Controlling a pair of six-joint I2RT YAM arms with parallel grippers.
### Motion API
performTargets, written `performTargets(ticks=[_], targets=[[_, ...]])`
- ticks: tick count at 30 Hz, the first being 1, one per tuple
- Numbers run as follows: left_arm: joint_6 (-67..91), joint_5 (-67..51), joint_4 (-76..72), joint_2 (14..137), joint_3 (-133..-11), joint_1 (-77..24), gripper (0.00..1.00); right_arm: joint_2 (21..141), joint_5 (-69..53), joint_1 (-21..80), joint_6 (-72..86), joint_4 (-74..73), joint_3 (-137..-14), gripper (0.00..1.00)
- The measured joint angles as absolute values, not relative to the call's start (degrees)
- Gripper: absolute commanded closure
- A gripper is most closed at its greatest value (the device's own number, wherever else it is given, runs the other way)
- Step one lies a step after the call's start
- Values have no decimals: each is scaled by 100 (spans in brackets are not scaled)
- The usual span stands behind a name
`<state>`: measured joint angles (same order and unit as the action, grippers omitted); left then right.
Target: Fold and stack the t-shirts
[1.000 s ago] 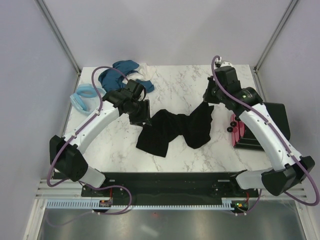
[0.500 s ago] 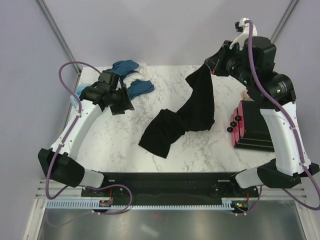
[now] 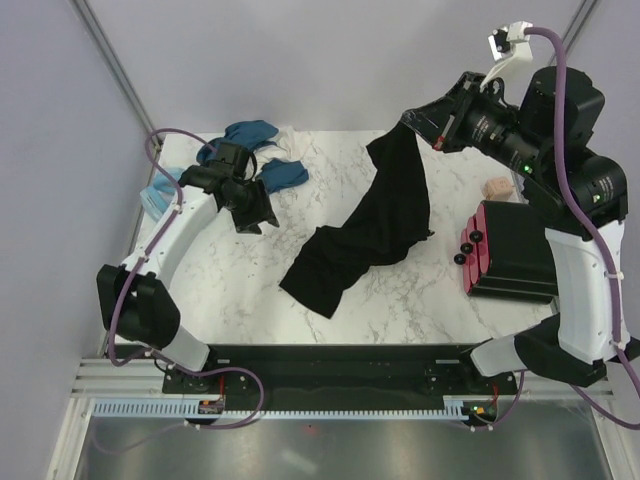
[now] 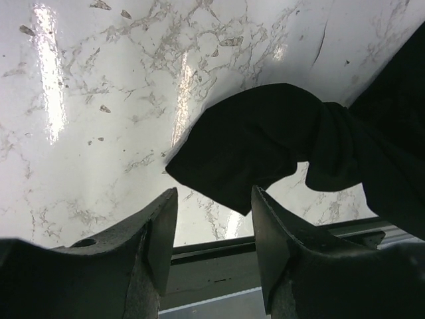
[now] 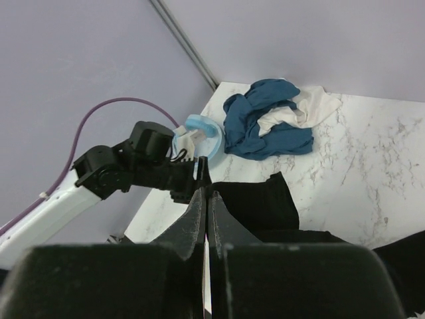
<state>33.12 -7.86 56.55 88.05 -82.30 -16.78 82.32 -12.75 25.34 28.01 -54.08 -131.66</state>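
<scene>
Right claw (image 3: 408,122) of mine clamped a black shirt (image 3: 385,215) at upper right, its tail trailing onto the table (image 3: 230,290). Left claw (image 3: 255,215) gaped apart, empty, at upper left.

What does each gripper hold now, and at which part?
Right gripper pinches the black t-shirt at its raised upper end. Left gripper is open, holding nothing.

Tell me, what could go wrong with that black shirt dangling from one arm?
The right gripper pinches only one edge of the black t-shirt, so it could slip free. Its lower end lies bunched on the table, and the open left gripper holds nothing, so it may spread crooked.
</scene>
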Motion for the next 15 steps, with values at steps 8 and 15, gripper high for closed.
performTargets(ticks=[8,15], targets=[[3297,-1439,5301,9443,-8278,-1693,44,7522,-1153,2532,2893,-5568,-12661,100],[3293,-1710,5024,9791,-8252,-1927,44,7035,-738,2532,2884,-5927,-12280,100]])
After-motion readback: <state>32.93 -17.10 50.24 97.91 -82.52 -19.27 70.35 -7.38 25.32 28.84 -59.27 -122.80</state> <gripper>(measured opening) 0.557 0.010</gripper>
